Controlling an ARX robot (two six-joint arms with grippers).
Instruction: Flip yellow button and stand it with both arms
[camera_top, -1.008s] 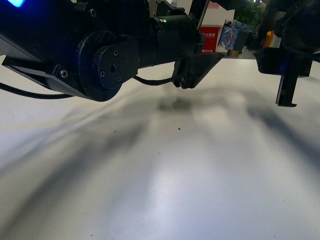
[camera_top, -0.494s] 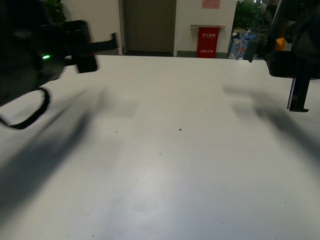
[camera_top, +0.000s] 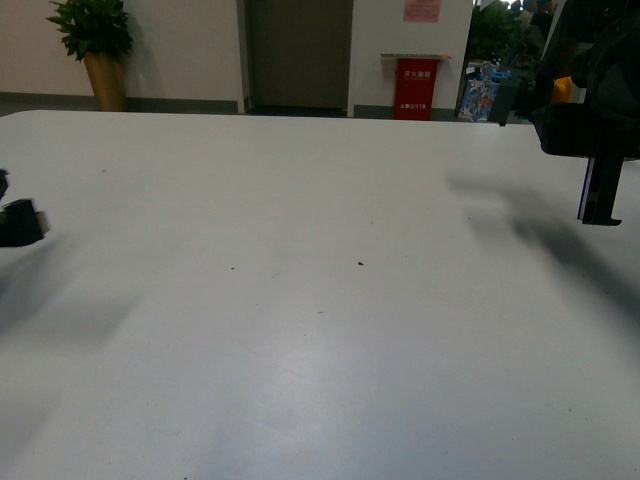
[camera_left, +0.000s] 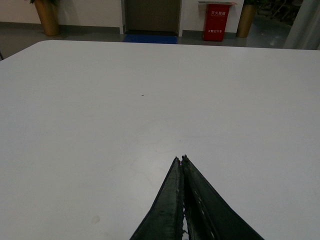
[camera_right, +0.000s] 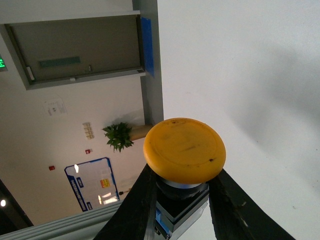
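In the right wrist view the yellow button (camera_right: 184, 150) has its flat round cap facing the camera, with the black collar and blue block behind it. My right gripper (camera_right: 182, 175) is shut on it, one black finger (camera_right: 134, 210) on each side of the body. In the front view that gripper (camera_top: 598, 150) hangs above the table at the far right, and a sliver of the yellow button (camera_top: 563, 89) shows beside it. My left gripper (camera_left: 181, 160) is shut and holds nothing, low over bare table. Only a black tip of the left gripper (camera_top: 20, 222) shows at the front view's left edge.
The white table (camera_top: 300, 300) stretches wide, with a few dark specks near its middle. Beyond its far edge stand a red bin (camera_top: 418, 87), a potted plant (camera_top: 95, 50) and a grey door (camera_top: 300, 50).
My left arm has swung from the middle of the front view out to the far left, uncovering the table. The right arm has barely moved and still holds the button.
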